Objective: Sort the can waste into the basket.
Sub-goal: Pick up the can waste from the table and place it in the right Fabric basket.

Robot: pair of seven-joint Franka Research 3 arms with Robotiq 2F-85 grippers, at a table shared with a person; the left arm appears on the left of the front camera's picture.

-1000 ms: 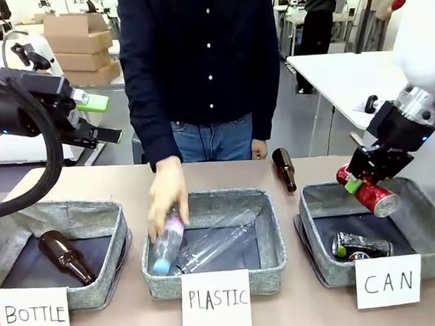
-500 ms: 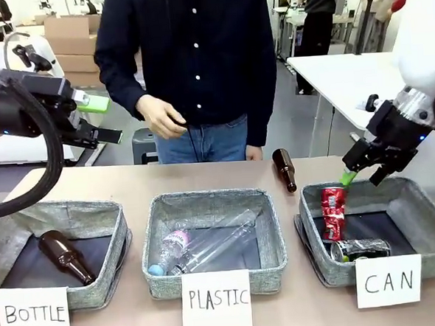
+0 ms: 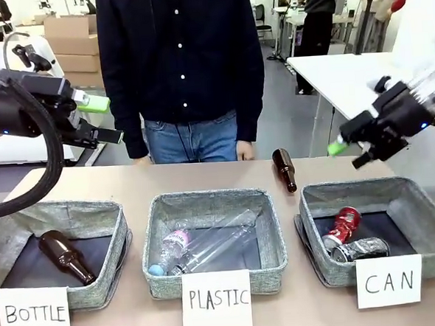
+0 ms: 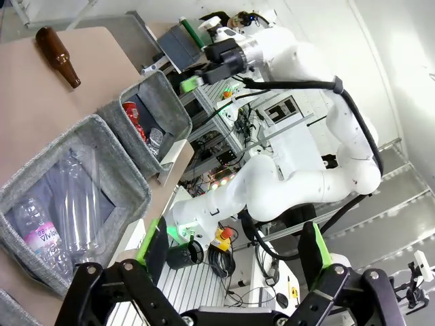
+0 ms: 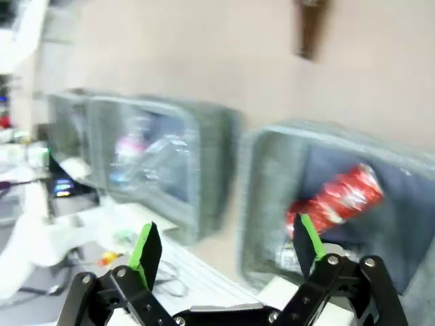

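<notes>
The red dented can (image 3: 342,226) lies inside the grey basket (image 3: 429,244) carded "CAN", leaning on the dark can (image 3: 360,249) beside it. The right wrist view shows the red can (image 5: 336,198) in the basket (image 5: 265,176), blurred by motion. My right gripper (image 3: 351,152) hangs open and empty above the basket's far rim; its own view (image 5: 224,244) shows the fingers wide apart. My left gripper (image 3: 101,120) is open and empty, held high at the far left, seen spread in its wrist view (image 4: 231,250). That view also catches the red can (image 4: 132,113).
A brown bottle (image 3: 283,168) lies on the table behind the "CAN" basket. The "PLASTIC" bin (image 3: 216,281) holds clear bottles; the "BOTTLE" bin (image 3: 99,288) holds a brown bottle (image 3: 64,256). A person (image 3: 181,69) stands at the far edge, hands down.
My right gripper opened and the red can dropped into the basket, settling on the dark can; the gripper then rose. The person withdrew their hand from the "PLASTIC" bin.
</notes>
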